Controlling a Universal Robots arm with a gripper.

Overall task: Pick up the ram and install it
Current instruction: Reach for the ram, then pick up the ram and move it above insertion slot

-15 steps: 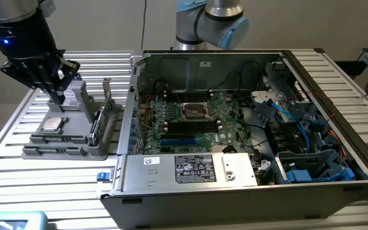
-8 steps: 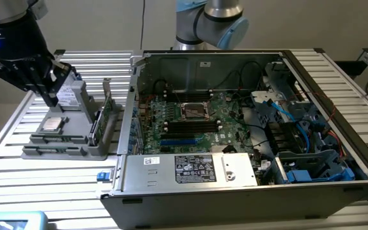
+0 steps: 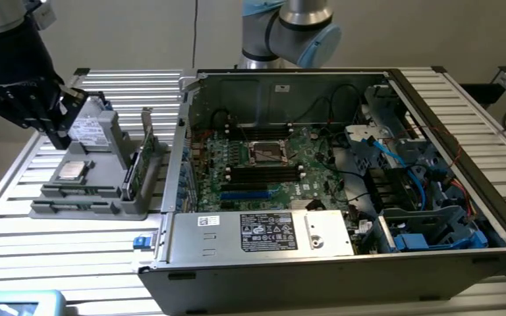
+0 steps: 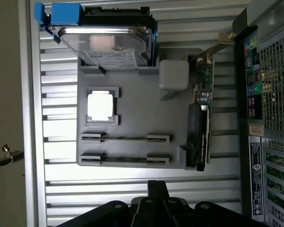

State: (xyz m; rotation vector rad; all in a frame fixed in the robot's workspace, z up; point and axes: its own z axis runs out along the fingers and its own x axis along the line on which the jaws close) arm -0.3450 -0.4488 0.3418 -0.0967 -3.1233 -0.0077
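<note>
While the black gripper [image 3: 61, 139] hangs with jaws pinched together, the ram [image 4: 125, 160] sits thin and edge-on in a slotted matte grey holder [image 4: 132, 109] just ahead of them. Boxy open metal PC case [image 3: 341, 171] further along, all on a ribbed aluminium table [image 3: 24, 230].

Robotics lab: slatted aluminium bench [image 3: 60, 243], open PC case [image 3: 323, 280], grey parts fixture [image 3: 86, 207], robot arm [image 3: 288, 33].

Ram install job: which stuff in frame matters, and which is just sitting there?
Job:
- ram, edge-on in the grey tray
- gripper, shut, near the tray
- motherboard in the open computer case

Lying about, all in the same tray:
- hard drive
- processor chip
- expansion card
</note>
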